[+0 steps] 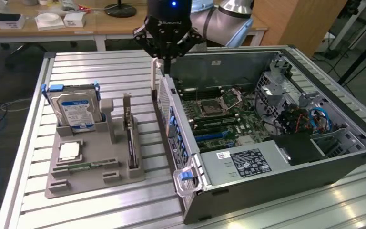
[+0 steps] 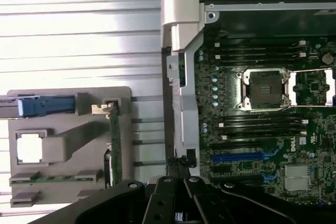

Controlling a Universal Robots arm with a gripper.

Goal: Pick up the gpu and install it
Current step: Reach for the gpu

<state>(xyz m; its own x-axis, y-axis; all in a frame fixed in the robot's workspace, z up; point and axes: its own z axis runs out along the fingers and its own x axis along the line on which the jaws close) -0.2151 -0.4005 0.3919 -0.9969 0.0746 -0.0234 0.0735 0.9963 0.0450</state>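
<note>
Open case [image 1: 266, 185] holding motherboard [image 1: 224, 121], gpu [image 1: 130, 136] upright in gray holder [image 1: 84, 186]

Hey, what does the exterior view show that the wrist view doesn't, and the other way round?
Exterior view, not wrist: the power supply with its label, blue cables inside, the hard drive's labelled face, and a desk behind.
Wrist view, not exterior: no new object, just a straight-down look at the gpu's green top edge.
Both: the gripper above the case's side wall, the gpu standing in the grey tray, the hard drive, the CPU socket and the blue slot.
</note>
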